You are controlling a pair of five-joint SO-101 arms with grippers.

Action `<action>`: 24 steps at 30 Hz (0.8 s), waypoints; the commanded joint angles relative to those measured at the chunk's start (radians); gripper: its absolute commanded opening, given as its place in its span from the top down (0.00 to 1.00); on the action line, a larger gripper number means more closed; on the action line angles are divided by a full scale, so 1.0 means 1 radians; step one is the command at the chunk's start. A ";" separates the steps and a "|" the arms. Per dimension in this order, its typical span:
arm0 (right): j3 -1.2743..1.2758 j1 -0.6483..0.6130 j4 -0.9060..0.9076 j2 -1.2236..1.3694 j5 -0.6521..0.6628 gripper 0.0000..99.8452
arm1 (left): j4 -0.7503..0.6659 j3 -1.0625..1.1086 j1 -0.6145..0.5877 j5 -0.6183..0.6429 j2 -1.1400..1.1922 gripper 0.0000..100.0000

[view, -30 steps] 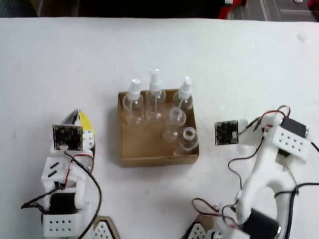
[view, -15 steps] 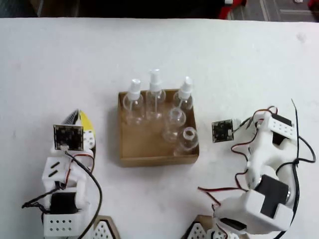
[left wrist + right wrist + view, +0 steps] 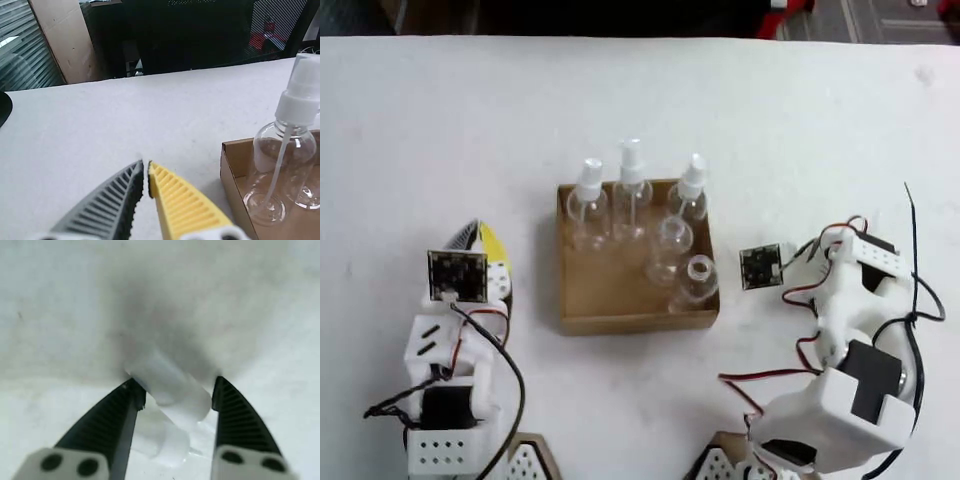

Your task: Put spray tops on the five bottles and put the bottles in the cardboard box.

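A white table (image 3: 800, 120) was observed, with a dark room beyond its far edge, where a tan board (image 3: 60, 40) stood upright. In the right wrist view, a white spray top (image 3: 172, 390) was seen lying on its side on the table, directly between the fingers of the right claw (image 3: 176, 384). That claw was found released, one finger on each side of the top. Whether either finger touched it could not be told. The box (image 3: 620, 322) was located at mid-table, between the two arms, and all five bottles were standing inside it. Three capped bottles (image 3: 631, 195) were lined along the far wall. Two uncapped bottles (image 3: 668, 250) were set nearer, towards the right arm's side. The left claw (image 3: 146, 175) was found clenched on nothing, its tips meeting, low over bare table just beside the box. Nothing was seen between the right claw and the spray top.
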 commanded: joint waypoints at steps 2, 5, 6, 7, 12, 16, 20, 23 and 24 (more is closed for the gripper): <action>-0.031 -0.013 -0.059 0.021 0.003 0.97 | -0.003 -0.002 0.012 -0.009 -0.004 0.98; -0.034 -0.019 -0.059 0.019 0.003 0.96 | -0.003 -0.002 0.012 -0.009 -0.004 0.98; -0.038 -0.021 -0.059 0.018 0.003 0.96 | -0.003 -0.002 0.012 -0.009 -0.004 0.98; -0.044 -0.022 -0.059 0.013 0.003 0.97 | -0.003 -0.002 0.012 -0.009 -0.004 0.98; -0.110 -0.045 -0.050 -0.108 -0.124 0.98 | -0.003 -0.002 0.012 -0.009 -0.004 0.98; -0.126 -0.105 -0.050 -0.275 -0.319 0.98 | -0.003 -0.002 0.012 -0.009 -0.004 0.98; -0.129 -0.162 -0.015 -0.432 -0.440 0.98 | -0.003 -0.002 0.012 -0.009 -0.004 0.98; -0.130 -0.197 0.048 -0.529 -0.511 0.98 | -0.002 -0.002 0.012 -0.009 -0.004 0.98; -0.130 -0.206 0.065 -0.555 -0.535 0.98 | -0.002 -0.002 0.012 -0.009 -0.004 0.98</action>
